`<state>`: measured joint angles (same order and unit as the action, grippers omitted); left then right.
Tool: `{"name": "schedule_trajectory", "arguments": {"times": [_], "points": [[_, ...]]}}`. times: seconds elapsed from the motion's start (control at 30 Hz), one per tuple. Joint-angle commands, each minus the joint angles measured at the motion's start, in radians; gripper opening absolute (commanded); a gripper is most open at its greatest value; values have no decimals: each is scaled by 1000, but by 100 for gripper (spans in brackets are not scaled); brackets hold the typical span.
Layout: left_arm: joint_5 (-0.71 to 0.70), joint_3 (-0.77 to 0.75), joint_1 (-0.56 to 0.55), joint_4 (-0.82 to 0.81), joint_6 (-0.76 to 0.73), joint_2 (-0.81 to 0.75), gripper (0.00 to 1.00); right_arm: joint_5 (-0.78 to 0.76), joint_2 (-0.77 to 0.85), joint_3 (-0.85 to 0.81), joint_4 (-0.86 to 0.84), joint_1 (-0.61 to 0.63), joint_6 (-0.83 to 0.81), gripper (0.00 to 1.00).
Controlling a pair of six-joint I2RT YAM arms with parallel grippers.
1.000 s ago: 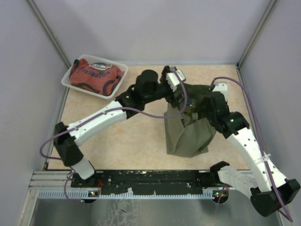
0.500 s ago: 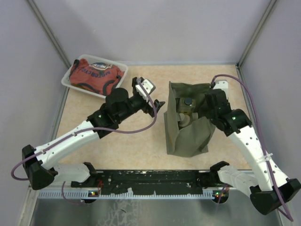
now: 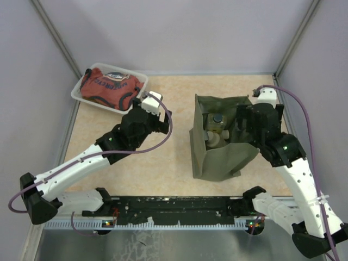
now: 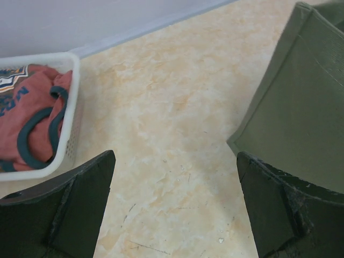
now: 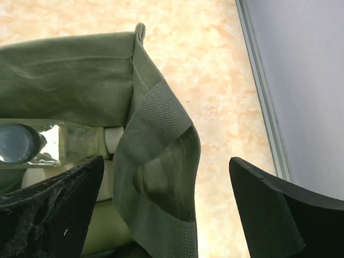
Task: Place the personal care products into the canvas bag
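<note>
The olive canvas bag (image 3: 220,155) stands upright right of centre, mouth open. Inside it I see personal care products: a clear bottle with a dark cap (image 3: 217,118) and cream bottles (image 3: 212,138) below it. My right gripper (image 3: 243,124) is open at the bag's right rim. In the right wrist view the right gripper (image 5: 165,161) straddles the bag's webbing strap (image 5: 161,134) without pinching it, with the clear bottle (image 5: 32,142) at the left. My left gripper (image 3: 162,117) hangs open and empty left of the bag. The left wrist view shows the left gripper (image 4: 174,161) over bare table, with the bag's side (image 4: 301,107) at its right.
A white plastic basket (image 3: 78,87) with a red printed cloth bundle (image 3: 111,88) sits at the back left corner; the basket (image 4: 70,107) is also at the left of the left wrist view. Walls close in the table on the left, back and right.
My left arm has drawn back leftward from over the bag's mouth. My right gripper has opened, let go of the bag's rim and risen slightly.
</note>
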<state>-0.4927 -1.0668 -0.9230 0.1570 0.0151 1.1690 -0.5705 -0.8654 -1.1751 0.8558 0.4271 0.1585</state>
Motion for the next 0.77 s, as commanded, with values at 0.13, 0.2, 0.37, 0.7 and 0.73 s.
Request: {"name": "schedule_trajectory", "arguments": {"times": [0.13, 0.2, 0.37, 0.7, 0.73], "points": [[-204, 40, 0, -11, 100, -48, 100, 10, 43, -21, -143, -5, -35, 99], [-222, 37, 1, -8, 92, -31, 100, -2, 34, -29, -144, -4, -36, 99], [-221, 37, 0, -10, 76, -5, 100, -14, 25, -31, -163, -4, -48, 99], [-217, 51, 1, -23, 56, -14, 100, -46, 36, -21, -163, -4, -60, 99], [-212, 51, 1, -23, 56, -14, 100, -49, 37, -20, -162, -4, -61, 99]]}}
